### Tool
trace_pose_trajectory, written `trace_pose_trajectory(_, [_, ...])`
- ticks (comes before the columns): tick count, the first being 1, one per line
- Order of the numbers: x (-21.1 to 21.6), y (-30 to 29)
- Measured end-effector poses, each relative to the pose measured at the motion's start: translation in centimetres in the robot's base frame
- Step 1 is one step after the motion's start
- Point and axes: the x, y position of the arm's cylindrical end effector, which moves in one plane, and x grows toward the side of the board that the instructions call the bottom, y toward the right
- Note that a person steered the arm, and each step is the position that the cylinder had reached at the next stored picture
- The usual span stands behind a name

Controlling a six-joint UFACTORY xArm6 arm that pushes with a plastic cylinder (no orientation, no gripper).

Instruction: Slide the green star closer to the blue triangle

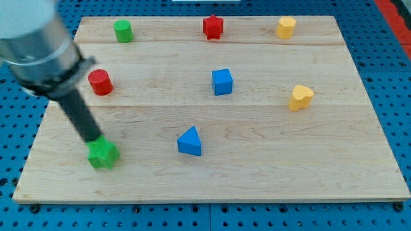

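Down at the view's lower left, our tip (pixel 97 139) meets the top-left edge of the green star (pixel 103 154), touching it or very nearly so; the rod's end merges with the block there, so we cannot tell contact for certain. We carry no jaws at all (only a straight dark rod), so nothing opens, closes or holds: we can only push.

The rod slants up and to the view's left into a thick grey cylinder that fills the top-left corner. Its placement makes sense to us: the blue triangle (pixel 190 142) lies to the star's right, at much the same height on the board, with bare wood between them. Standing on the star's left side lets a rightward sweep carry the star toward it. The two are still well apart, so we judge the slide has barely begun.

Moving outward across the wooden board (pixel 257 186), a red cylinder (pixel 100 82) sits above the star, and a green cylinder (pixel 123 31) sits near the top edge. A blue cube (pixel 222 82) rests near the centre, above and right of the triangle. A red star-like block (pixel 213 27) and a yellow block (pixel 286 27) line the top edge, and a yellow heart-like block (pixel 300 97) sits at the right. None of them lies in the push path.
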Motion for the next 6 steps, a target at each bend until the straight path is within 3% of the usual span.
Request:
trace_pose_trajectory(1, [1.2, 1.4])
trace_pose_trajectory(2, [1.9, -4.9])
trace_pose_trajectory(3, [4.6, -5.0])
trace_pose_trajectory(6, [4.9, 6.1])
